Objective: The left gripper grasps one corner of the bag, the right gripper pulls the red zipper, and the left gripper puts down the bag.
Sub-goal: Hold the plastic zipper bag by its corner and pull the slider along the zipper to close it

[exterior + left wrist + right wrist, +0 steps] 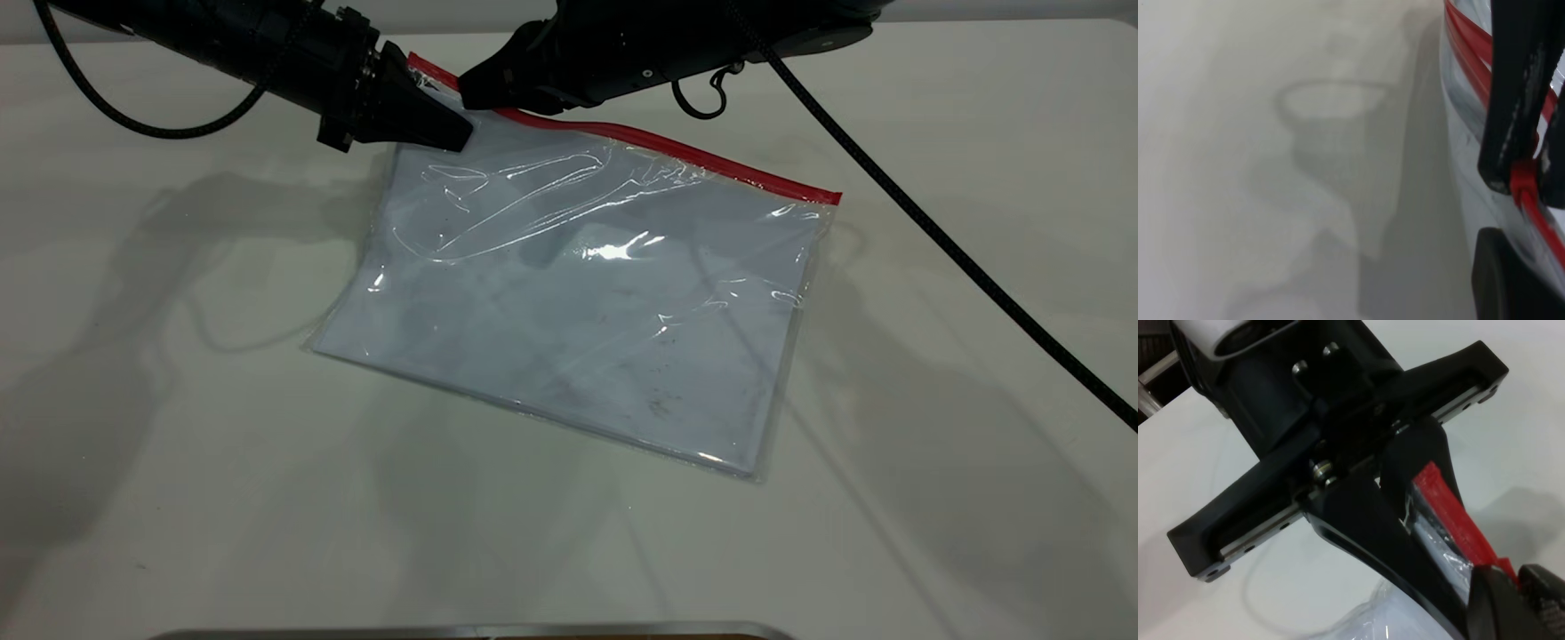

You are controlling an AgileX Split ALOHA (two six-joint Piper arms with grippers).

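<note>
The bag (pixel 578 302) lies flat on the white table with its far left corner lifted. The red zipper (pixel 676 147) runs along its far edge. My left gripper (pixel 458 133) is shut on that lifted corner just below the zipper's end. In the right wrist view its fingers (pixel 1365 527) pinch the clear plastic beside the red strip (pixel 1448 503). My right gripper (pixel 476 93) is right next to it, shut on the zipper's small red slider tab (pixel 1523 183) near the strip's left end. In the left wrist view, the right gripper's fingers (pixel 1518 100) clamp the tab.
The right arm's thick black cable (pixel 933 231) crosses the table at the right. The left arm's thin cable (pixel 133 120) hangs at the far left. A metal edge (pixel 471 631) shows at the table's near side.
</note>
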